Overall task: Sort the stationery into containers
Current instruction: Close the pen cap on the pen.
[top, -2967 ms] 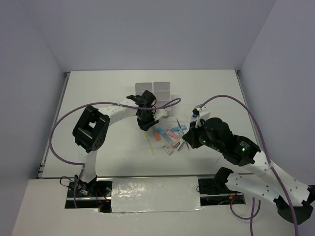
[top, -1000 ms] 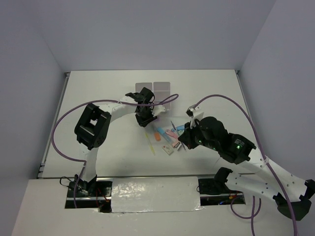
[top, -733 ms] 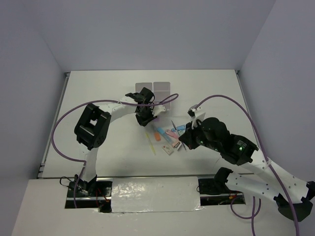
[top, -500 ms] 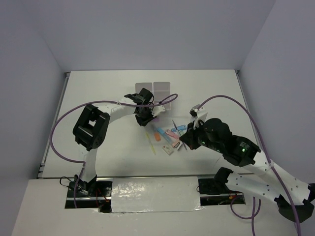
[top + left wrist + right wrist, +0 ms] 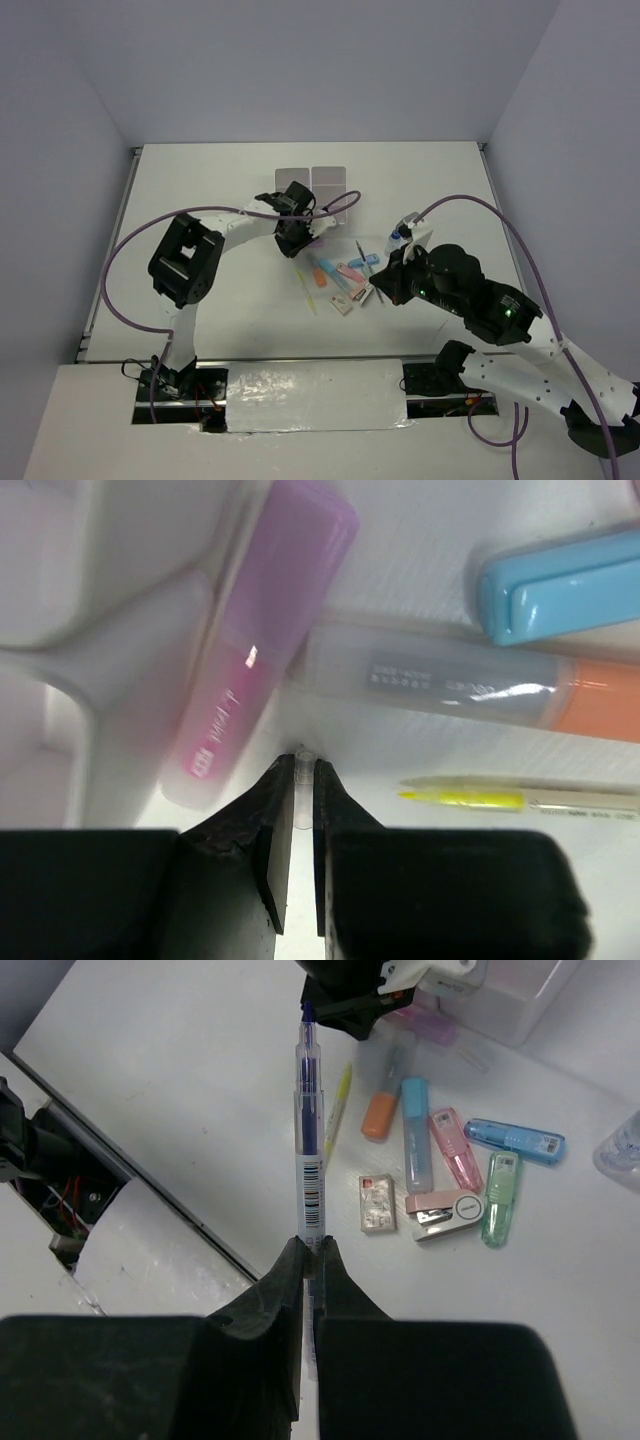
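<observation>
White tabletop (image 5: 200, 200) carries the stationery (image 5: 415, 1140) beside the containers (image 5: 330, 178). Right gripper (image 5: 310, 1248) clamps a barcoded pen (image 5: 311, 1150); left gripper (image 5: 300, 770) is nearly closed, grip unclear; pink marker (image 5: 262, 650) lettering blurs.

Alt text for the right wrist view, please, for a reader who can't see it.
The right claw is shut on a clear pen with a blue tip, held pointing away over the white table. Beyond it lie pastel markers and a thin yellow pen, with the white container at the top edge.
</observation>
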Controlling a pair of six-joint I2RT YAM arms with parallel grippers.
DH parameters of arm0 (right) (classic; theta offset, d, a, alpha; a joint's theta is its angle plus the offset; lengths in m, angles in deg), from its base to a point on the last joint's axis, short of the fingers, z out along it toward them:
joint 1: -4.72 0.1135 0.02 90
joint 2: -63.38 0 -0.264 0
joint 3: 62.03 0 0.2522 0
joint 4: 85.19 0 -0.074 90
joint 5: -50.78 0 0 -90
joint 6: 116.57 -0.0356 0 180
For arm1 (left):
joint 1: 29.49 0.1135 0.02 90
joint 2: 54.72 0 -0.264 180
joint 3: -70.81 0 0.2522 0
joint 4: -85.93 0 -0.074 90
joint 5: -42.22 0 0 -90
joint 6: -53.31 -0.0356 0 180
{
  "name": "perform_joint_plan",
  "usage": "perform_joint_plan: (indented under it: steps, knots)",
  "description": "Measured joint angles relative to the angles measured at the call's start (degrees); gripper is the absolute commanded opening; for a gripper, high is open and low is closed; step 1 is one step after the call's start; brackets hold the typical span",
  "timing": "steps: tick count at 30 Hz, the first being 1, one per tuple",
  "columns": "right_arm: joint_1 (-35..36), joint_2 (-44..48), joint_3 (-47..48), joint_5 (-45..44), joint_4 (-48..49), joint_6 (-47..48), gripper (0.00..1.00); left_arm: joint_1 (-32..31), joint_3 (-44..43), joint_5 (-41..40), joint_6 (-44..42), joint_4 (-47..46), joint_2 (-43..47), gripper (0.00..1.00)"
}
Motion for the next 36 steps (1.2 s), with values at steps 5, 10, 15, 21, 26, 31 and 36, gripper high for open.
perform_joint_plan:
  steps: [5,10,15,21,26,31,36]
  knots:
    - [0.0,0.57,0.0,-0.68,0.0,-0.02,0.0,-1.25,0.31,-3.61,2.71,2.97,1.6,0.0]
    - [0.0,0.28,0.0,-0.81,0.2,-0.26,0.0,-1.55,2.49,-5.16,4.66,2.67,9.18,0.0]
    - [0.0,1.66,0.0,-1.11,0.76,-1.01,0.0,-1.51,3.19,-7.96,7.45,-0.55,18.25,0.0]
    - [0.0,5.79,-0.66,-1.2,5.7,-2.47,0.0,-1.51,5.05,-18.34,17.0,-7.85,27.5,0.0]
    - [0.15,4.2,-5.7,-2.38,15.43,-6.05,0.0,-1.14,13.75,-20.57,33.11,-17.49,43.74,0.0]
    - [1.22,-0.02,-14.38,0.42,27.08,-9.99,0.0,-0.81,29.0,-17.99,53.0,-31.17,64.32,0.0]
    - [6.03,-3.74,-15.52,4.13,38.4,-9.86,0.0,-0.76,39.69,-14.27,68.87,-42.69,72.72,0.0]
